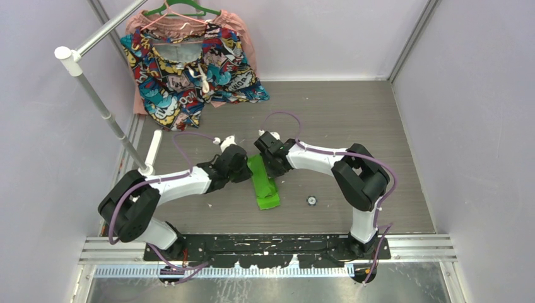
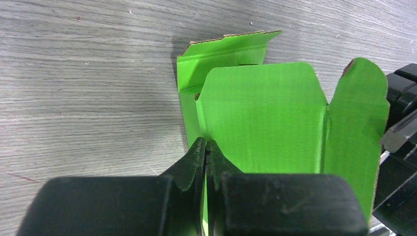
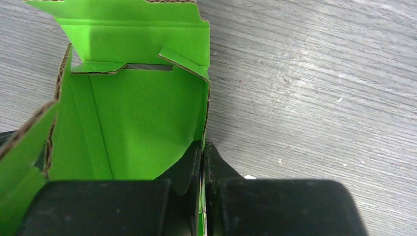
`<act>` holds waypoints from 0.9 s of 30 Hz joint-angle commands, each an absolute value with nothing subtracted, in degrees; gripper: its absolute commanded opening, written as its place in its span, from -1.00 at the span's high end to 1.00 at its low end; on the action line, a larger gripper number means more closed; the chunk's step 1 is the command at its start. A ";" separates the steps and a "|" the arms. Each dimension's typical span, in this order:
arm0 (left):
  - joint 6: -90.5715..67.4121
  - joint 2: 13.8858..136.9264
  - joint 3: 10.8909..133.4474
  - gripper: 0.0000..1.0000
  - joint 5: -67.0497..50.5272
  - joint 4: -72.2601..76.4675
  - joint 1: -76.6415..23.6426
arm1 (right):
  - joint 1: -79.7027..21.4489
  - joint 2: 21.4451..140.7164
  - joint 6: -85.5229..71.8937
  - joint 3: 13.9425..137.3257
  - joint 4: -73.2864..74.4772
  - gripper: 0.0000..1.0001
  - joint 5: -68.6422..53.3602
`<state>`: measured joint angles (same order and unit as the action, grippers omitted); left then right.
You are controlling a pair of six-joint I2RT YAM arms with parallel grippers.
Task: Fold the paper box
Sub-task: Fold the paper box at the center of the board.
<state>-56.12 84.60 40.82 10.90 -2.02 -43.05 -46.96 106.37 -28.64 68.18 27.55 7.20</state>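
The paper box (image 1: 264, 182) is bright lime-green card, partly formed, lying on the grey table between my two arms. My left gripper (image 2: 206, 143) is shut on the box's left wall; its broad rounded flaps (image 2: 260, 115) spread out beyond the fingers. From the other side my right gripper (image 3: 202, 146) is shut on the right wall of the paper box (image 3: 133, 118), whose open inside and far end flap (image 3: 133, 34) show to the left of the fingers. In the top view both grippers (image 1: 243, 165) (image 1: 271, 163) meet at the box's far end.
A colourful patterned garment (image 1: 189, 63) hangs on a green hanger at the back left, by a white rail and stand (image 1: 104, 107). A small pale round object (image 1: 311, 201) lies on the table right of the box. Pale walls close the table in.
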 commanded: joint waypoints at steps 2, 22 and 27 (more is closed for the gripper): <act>-55.88 85.59 39.87 0.95 11.25 2.52 -42.89 | -47.90 106.87 -30.68 70.41 30.97 0.88 9.22; -56.09 80.73 37.00 0.95 12.52 -0.74 -42.91 | -47.98 107.25 -31.55 71.30 31.27 0.66 10.02; -56.23 81.95 36.90 0.95 11.98 -0.34 -42.93 | -48.22 106.67 -31.55 71.44 31.46 0.33 10.31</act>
<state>-56.40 81.65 37.01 11.35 -1.15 -43.00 -47.64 106.91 -30.83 69.54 30.46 9.34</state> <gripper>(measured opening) 0.028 0.287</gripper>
